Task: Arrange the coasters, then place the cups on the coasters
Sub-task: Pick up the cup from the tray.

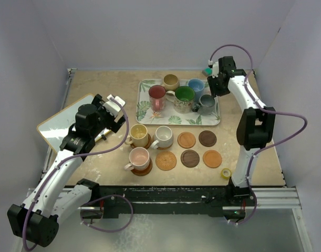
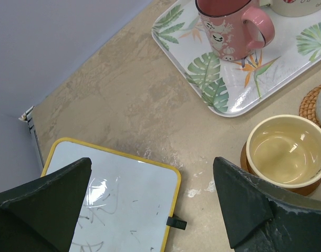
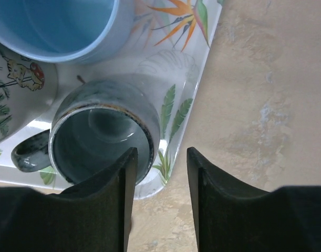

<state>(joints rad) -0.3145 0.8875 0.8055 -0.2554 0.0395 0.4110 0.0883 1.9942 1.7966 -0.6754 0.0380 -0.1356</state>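
Right claw point(image 3: 160, 176) hangs over the grey mug point(image 3: 105, 134), jaws part-open with nothing clamped. One finger sits above the rim at the mug's 4 o'clock and the other is outside it, with the tray point(image 3: 198, 79) lip showing in the gap. Left claw point(image 2: 149, 210) is spread wide and empty, over bare table point(image 2: 123, 105) between the whiteboard point(image 2: 123, 199) and the yellow mug point(image 2: 286, 149).

Step, as I read it: pick the grey mug off the tray. It stands upright in the tray's 4 o'clock corner in the top view, with the blue mug point(image 3: 55, 26) just beside it at 11 o'clock.

To do it well:
- Drop one finger inside and one outside, and bite deep on the wall.
- Stay away from the handle, which points to 8 o'clock in the wrist view.
- Lift straight up to clear the tray lip and the blue mug before travelling.
- Five coasters point(image 1: 186, 139) lie free at the tray's 6 o'clock; the dark brown coaster point(image 1: 207, 138) looks nearest.
- Set the mug down centred and flat.

Materials:
- Grey mug: glossy glazed ceramic, mottled blue-grey, brownish rim line, rigid, likely slick.
- Tray: smooth, shiny, leaf-print, raised lip, rounded corners.
- Coasters: thin round discs, from dark ringed wood to a light orange woven coaster point(image 1: 166, 160).
- Table: matte beige, stone-mottled.

Three mugs already sit on coasters.
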